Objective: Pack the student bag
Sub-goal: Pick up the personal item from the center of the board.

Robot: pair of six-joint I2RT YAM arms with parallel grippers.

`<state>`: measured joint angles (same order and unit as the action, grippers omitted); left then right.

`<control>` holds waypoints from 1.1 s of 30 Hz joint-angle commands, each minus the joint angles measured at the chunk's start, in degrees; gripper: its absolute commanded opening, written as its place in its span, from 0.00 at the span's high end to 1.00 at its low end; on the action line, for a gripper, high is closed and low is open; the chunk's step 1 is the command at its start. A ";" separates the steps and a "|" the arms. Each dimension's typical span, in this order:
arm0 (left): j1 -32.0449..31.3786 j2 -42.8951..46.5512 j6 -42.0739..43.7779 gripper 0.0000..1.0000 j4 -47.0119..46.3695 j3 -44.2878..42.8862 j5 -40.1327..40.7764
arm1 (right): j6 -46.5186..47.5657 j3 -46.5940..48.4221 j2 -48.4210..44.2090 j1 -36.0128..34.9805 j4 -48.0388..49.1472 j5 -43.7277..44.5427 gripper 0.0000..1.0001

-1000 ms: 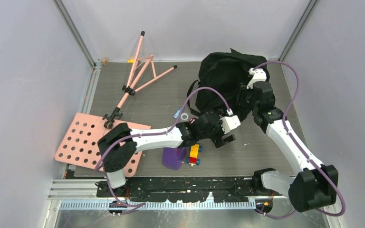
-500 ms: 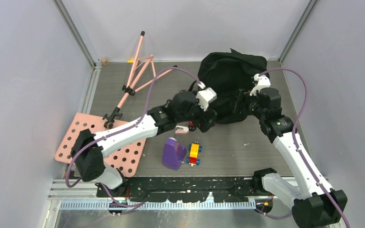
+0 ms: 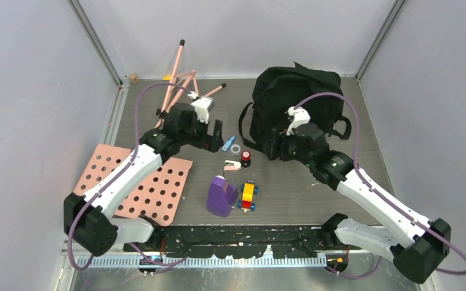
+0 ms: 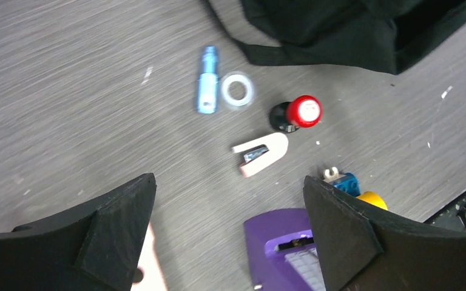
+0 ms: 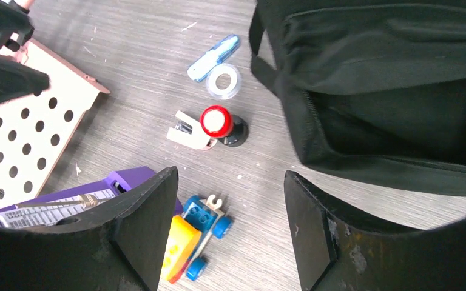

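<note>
The student bag [image 3: 297, 100] is a large black backpack at the back right, with its opening toward the middle; it also shows in the right wrist view [image 5: 388, 91] and the left wrist view [image 4: 352, 30]. My left gripper [image 3: 213, 134] is open and empty, left of the bag, above the small items [image 4: 229, 179]. My right gripper [image 3: 274, 147] is open and empty at the bag's front left edge [image 5: 230, 176]. On the table between them lie a blue tube [image 3: 226, 143], a white ring [image 3: 236, 148], a red-capped item [image 3: 246, 157], a white clip [image 3: 232, 165], a toy car [image 3: 248, 196] and a purple container [image 3: 221, 196].
A pink perforated board [image 3: 139, 185] lies at the front left, with a pink folding stand [image 3: 179, 91] behind it at the back left. Grey walls close in the table on three sides. A black rail [image 3: 230, 233] runs along the near edge.
My left gripper has swung left and back, away from the bag's front toward the pink stand. My right gripper has moved off the bag, forward and left. The red-capped item and clip are uncovered.
</note>
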<state>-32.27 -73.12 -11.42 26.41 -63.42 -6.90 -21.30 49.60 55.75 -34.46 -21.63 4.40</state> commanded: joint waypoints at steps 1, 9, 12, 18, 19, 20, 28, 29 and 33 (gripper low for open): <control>6.07 6.17 1.18 0.04 7.92 -0.03 -1.79 | -5.80 0.77 5.51 -7.17 7.41 10.00 0.31; 17.12 8.64 0.61 0.02 6.01 4.42 -4.66 | -5.24 5.86 22.10 -15.00 12.73 19.68 0.34; 18.34 9.62 1.48 0.02 4.74 5.52 -2.63 | -4.92 8.52 27.90 -16.37 13.26 21.66 0.34; 18.56 11.79 3.17 0.02 5.71 6.88 0.39 | -4.65 12.58 36.95 -16.78 13.65 24.02 0.32; 18.56 12.32 3.36 0.02 5.63 7.20 0.84 | -4.55 13.49 38.84 -16.80 13.28 24.85 0.33; 18.56 12.66 3.54 0.02 5.58 7.45 1.32 | -4.37 13.89 39.67 -16.79 13.02 25.30 0.34; 18.56 12.88 4.47 0.02 5.84 7.60 1.97 | -4.12 16.59 45.70 -16.79 12.97 28.50 0.41; 18.56 12.91 4.60 0.02 5.84 7.53 2.06 | -4.15 17.04 46.09 -16.79 12.86 28.43 0.43; 18.56 12.87 4.89 0.02 5.93 7.57 2.47 | -4.54 17.43 46.87 -16.79 12.06 27.50 0.60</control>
<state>-14.11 -60.93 -7.86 33.28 -55.94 -5.39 -25.50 64.51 102.65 -51.05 -10.37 30.17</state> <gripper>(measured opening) 0.983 0.517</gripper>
